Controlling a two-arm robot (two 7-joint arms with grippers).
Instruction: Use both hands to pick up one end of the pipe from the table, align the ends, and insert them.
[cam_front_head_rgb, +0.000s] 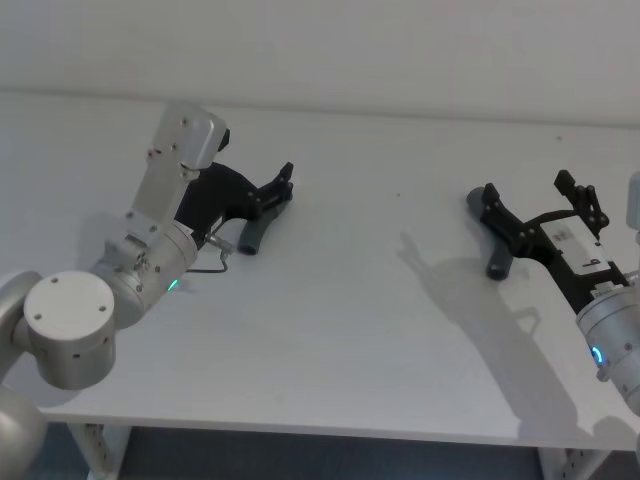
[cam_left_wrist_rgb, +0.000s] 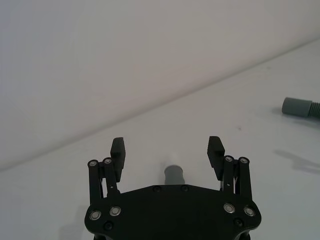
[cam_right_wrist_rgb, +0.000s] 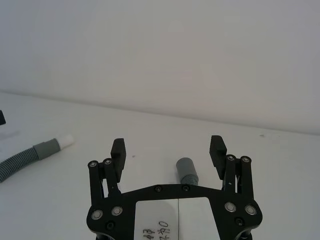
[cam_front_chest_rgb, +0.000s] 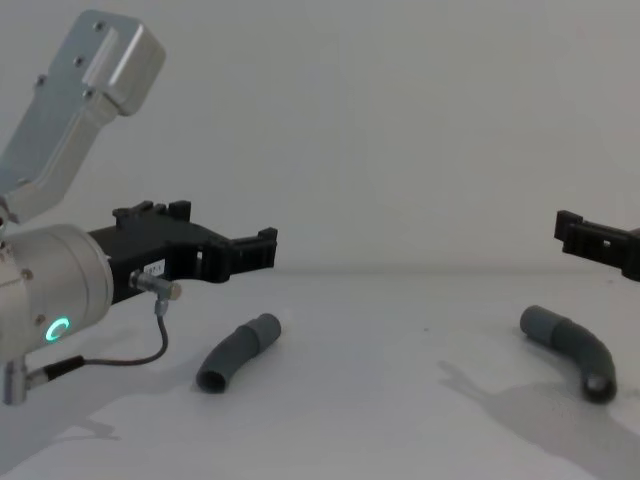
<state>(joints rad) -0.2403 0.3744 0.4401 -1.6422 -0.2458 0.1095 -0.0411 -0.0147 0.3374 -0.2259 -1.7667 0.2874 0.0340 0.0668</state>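
- Table (cam_front_head_rgb: 350, 330): broad bare middle, with open room toward its front edge.
- Two grippers: left gripper (cam_front_head_rgb: 286, 188) over the table's left, right gripper (cam_front_head_rgb: 527, 190) over its right, both with fingers spread wide and empty.
- Two pipes on the table, well apart: left pipe (cam_front_head_rgb: 252, 238), right pipe (cam_front_head_rgb: 497, 262).

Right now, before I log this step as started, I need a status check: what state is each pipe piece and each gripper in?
left pipe piece: lying on the table, ungripped, not joined.
right pipe piece: lying on the table, ungripped, not joined.
left gripper: open, empty, hovering over the left pipe piece.
right gripper: open, empty, hovering over the right pipe piece.
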